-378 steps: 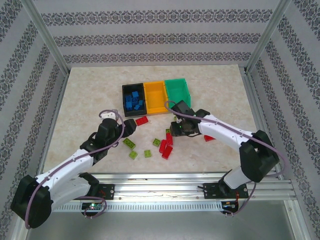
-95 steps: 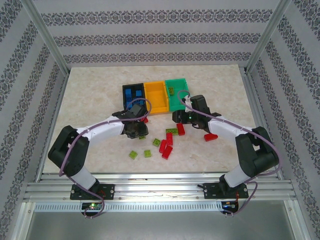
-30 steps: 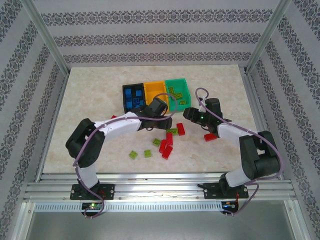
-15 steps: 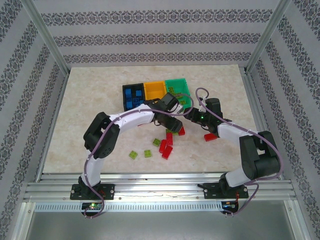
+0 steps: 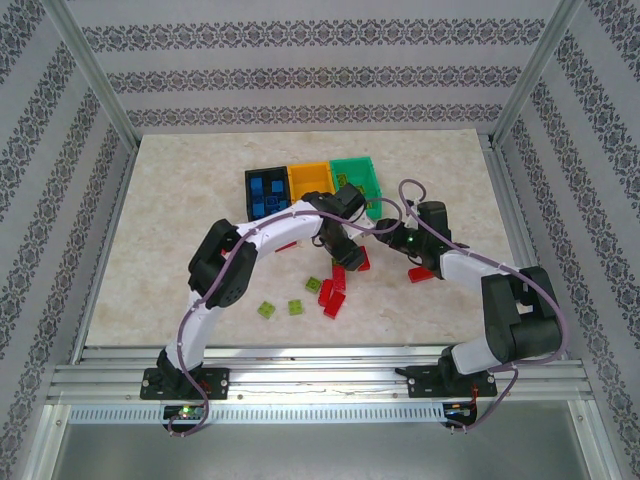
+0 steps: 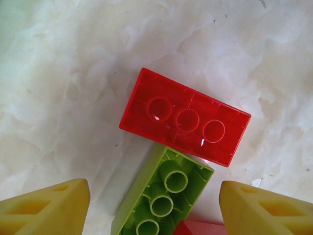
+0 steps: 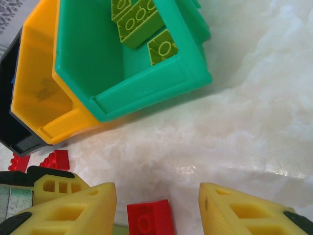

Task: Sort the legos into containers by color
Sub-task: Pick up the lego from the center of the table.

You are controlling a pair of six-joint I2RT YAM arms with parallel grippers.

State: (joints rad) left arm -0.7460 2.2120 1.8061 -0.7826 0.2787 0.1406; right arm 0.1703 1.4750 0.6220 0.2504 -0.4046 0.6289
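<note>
I am working over a pale marbled table [image 5: 170, 220], smooth and faintly glossy, boxed in by walls [image 5: 300, 75] papered in grey ornamental stripes. At the far middle, three rectangular open-top plastic bins are sitting in a row, side against side. The black bin [image 5: 262, 205] is holding blue bricks [image 5: 270, 186], the orange bin [image 7: 39, 83] is showing a scuffed floor, and the green bin [image 7: 151, 90] is holding lime bricks [image 7: 139, 22] against one wall. I am holding my left gripper [image 6: 154, 188] wide and gripping nothing. Its yellow fingers are straddling a lime brick [image 6: 164, 196] that is lying underside up, round tubes showing. That brick's end is touching a glossy red brick [image 6: 185, 116], also underside up. My right gripper [image 7: 156, 196] is hanging open too, near the green bin's front corner, with a small red brick [image 7: 149, 218] lying between the fingers and touching neither. Loose red bricks [image 5: 332, 292] are lying clustered on the table just beside my left gripper, and loose limes [image 5: 266, 309] are lying nearer my bases.
</note>
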